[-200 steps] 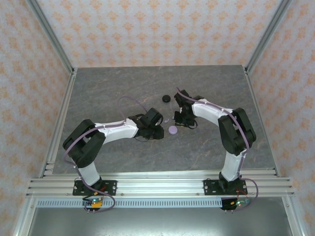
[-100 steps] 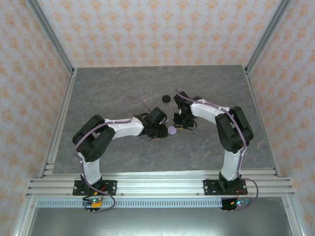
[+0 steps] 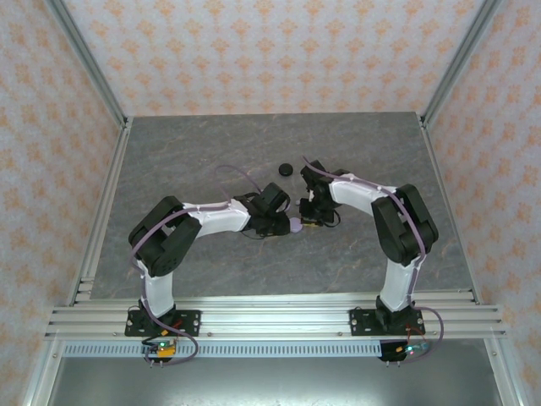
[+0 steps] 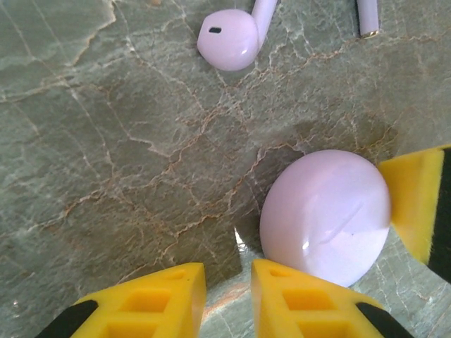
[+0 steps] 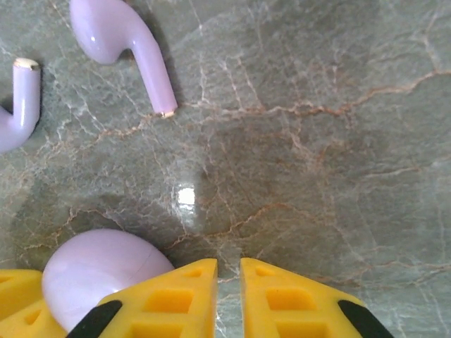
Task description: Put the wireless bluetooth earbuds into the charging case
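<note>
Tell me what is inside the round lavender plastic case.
The round lavender plastic case is shut, so its inside is hidden. Two lavender earbuds lie outside it on the grey marble table.

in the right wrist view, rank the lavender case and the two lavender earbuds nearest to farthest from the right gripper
1. case: low left, right beside the right gripper.
2. top earbud: upper left, stem pointing down toward the gripper.
3. left-edge earbud: far left, partly cut off by the frame.

Desk [image 4: 106, 176]: grey-green marbled stone look, smooth, faint sheen. Lavender case [image 4: 324, 215]: glossy smooth plastic. Lavender earbuds [image 5: 113, 32]: same gloss, metallic stem tips.
</note>
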{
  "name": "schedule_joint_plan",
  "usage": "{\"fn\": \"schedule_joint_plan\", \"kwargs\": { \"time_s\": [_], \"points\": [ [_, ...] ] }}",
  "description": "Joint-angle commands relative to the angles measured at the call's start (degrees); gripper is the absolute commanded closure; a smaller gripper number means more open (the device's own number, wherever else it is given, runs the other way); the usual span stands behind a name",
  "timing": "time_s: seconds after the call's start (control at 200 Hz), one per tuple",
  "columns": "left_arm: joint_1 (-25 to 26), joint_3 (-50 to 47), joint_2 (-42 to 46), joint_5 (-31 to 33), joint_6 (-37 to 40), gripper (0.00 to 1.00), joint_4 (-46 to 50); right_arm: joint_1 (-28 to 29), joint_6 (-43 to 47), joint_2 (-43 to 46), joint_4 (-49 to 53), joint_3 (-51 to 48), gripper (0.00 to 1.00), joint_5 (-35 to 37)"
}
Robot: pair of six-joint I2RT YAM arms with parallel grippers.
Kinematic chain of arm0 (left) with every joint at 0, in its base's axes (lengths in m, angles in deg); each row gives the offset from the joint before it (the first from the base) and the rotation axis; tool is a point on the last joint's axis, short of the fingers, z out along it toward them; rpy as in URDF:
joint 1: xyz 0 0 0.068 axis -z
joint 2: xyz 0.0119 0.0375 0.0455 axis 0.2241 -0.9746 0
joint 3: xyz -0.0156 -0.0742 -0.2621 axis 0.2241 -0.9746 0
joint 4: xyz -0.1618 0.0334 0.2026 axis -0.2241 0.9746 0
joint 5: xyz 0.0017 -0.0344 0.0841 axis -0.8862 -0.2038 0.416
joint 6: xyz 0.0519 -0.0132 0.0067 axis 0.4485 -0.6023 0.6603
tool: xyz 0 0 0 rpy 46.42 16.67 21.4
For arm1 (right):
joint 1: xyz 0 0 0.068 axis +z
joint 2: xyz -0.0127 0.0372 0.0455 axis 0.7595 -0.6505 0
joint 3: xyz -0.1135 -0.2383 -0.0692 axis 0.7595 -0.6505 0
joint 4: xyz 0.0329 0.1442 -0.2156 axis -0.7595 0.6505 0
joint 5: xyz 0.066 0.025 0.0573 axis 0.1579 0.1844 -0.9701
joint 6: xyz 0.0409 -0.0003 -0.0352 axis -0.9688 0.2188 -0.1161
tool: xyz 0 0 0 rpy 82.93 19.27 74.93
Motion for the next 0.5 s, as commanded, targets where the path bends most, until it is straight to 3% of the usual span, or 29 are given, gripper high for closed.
{"fn": "schedule_joint_plan", "kwargs": {
  "time_s": [0.0, 0.496],
  "points": [
    [0.39, 0.92, -2.93, 3.89, -0.52, 0.75, 0.41, -0.07, 0.9, 2.64, 0.46, -1.75, 0.82, -0.79],
    [0.36, 2.41, -2.99, 9.23, -1.14, 0.66, 4.03, 0.28, 3.71, 3.53, 0.68, -2.2, 0.79, -4.65]
  ]
}}
